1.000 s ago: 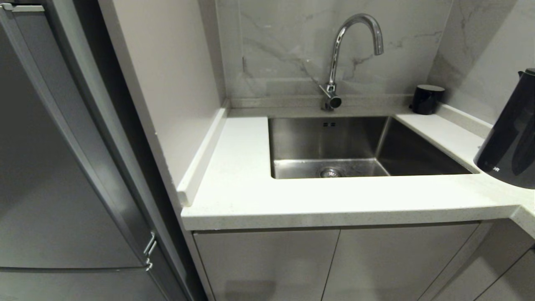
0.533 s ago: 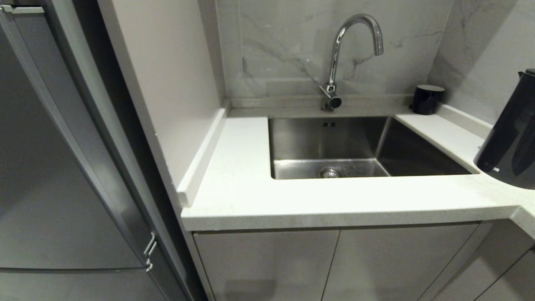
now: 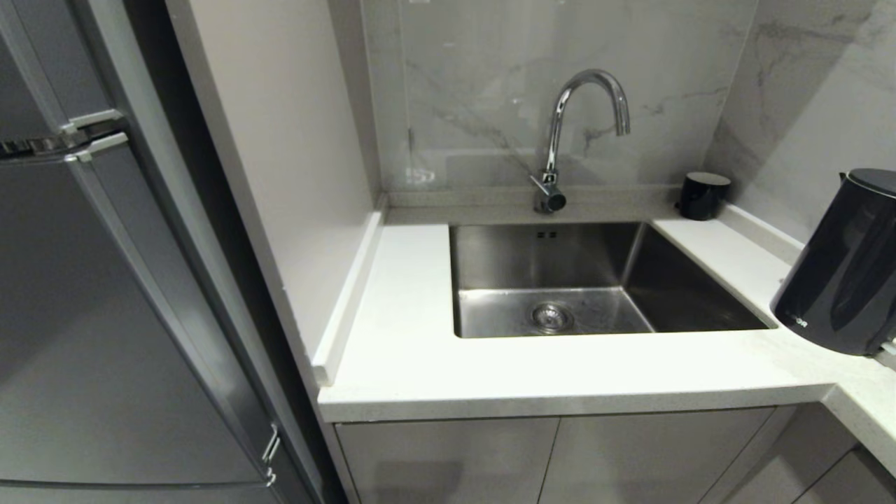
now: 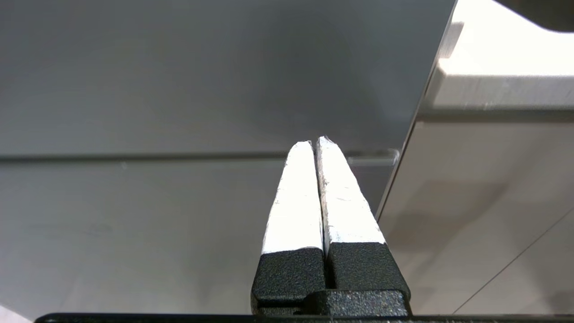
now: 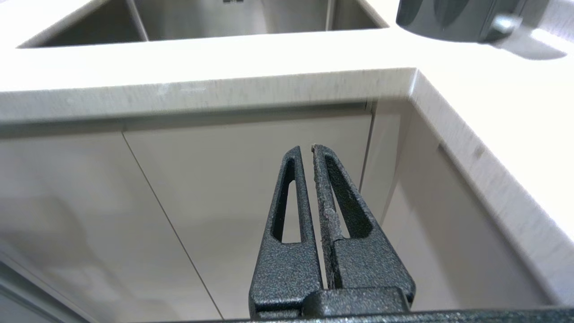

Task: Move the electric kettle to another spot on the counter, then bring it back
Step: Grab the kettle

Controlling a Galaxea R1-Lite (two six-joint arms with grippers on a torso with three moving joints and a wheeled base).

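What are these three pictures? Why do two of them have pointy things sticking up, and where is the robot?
The robot took all three itself. One camera sits on its head and looks down at a kitchen counter with a sink, a tap, a small black cup and a black kettle on the right. The other two cameras sit on its wrists. The pointy things are its hands: the left gripper, white-tipped, faces a grey fridge door, and the right gripper, all black, faces the cupboard doors under the counter. Both have their jaws pressed together and hold nothing. Neither arm shows in the head picture.
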